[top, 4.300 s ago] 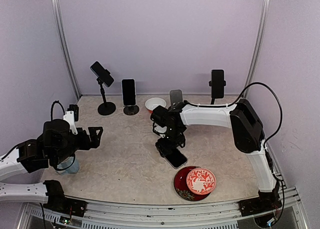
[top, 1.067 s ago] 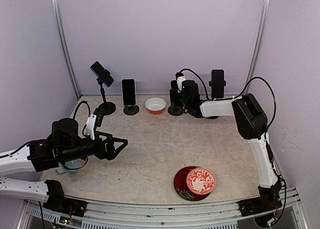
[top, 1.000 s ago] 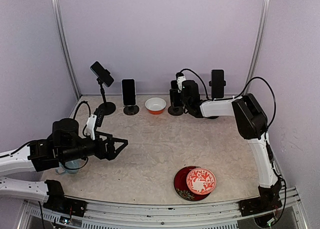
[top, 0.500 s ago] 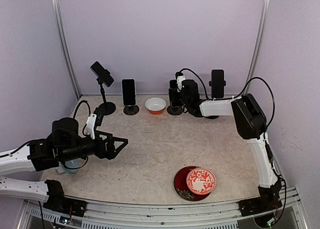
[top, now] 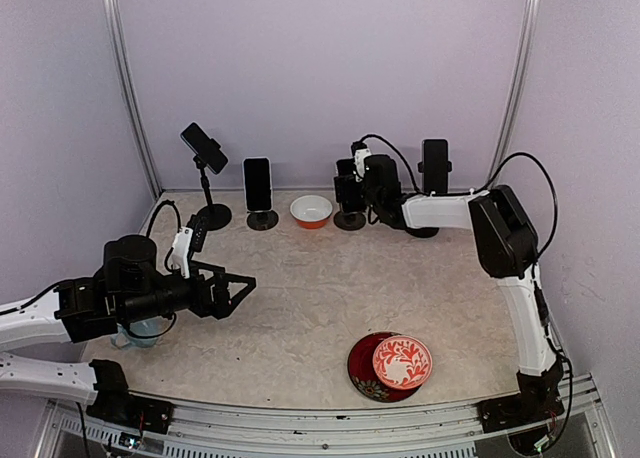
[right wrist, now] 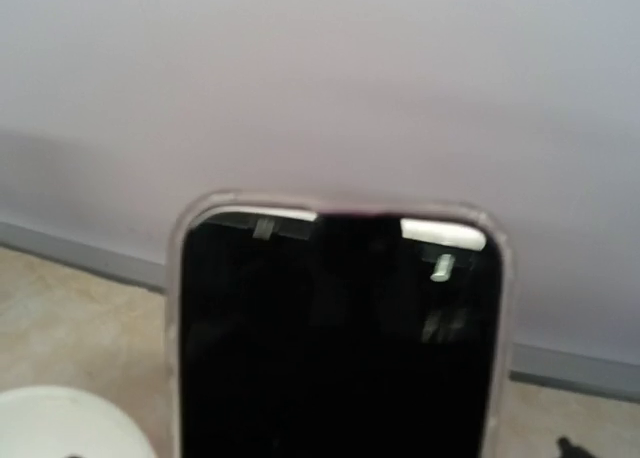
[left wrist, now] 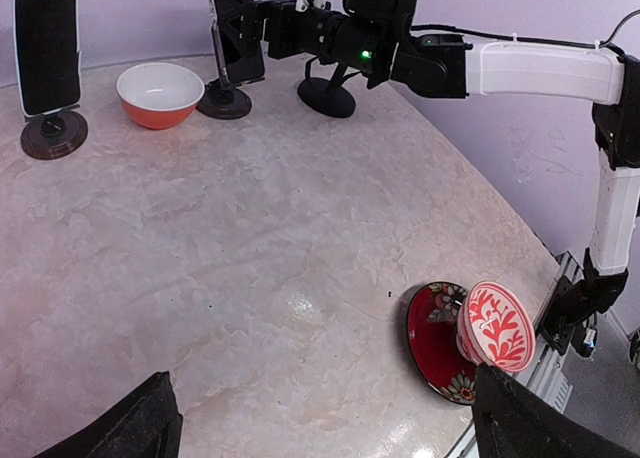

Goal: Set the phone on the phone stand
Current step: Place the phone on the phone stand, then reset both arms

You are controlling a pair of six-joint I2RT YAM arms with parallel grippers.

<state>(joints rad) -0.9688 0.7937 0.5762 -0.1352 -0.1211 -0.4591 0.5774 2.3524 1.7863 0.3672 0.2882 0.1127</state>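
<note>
The phone (top: 345,186), black in a clear case, stands upright on a small black phone stand (top: 348,220) at the back centre of the table. It also shows in the left wrist view (left wrist: 235,33), and its screen fills the right wrist view (right wrist: 335,348). My right gripper (top: 358,183) reaches to it from the right, and its fingers (left wrist: 262,23) lie at the phone's edges, open. My left gripper (top: 235,288) is open and empty, hovering over the table's left half.
Three other phones sit on stands at the back: one tilted on a tall stand (top: 205,148), one (top: 258,183) and one (top: 435,168). An orange-and-white bowl (top: 311,210) stands left of the phone. A red plate (top: 365,368) with a patterned cup (top: 402,362) lies front right.
Since 4.3 s ago my right gripper has carried the phone from the table's middle to the stand at the back. My left arm has moved to the right. In the last second the phone shifted slightly left.
</note>
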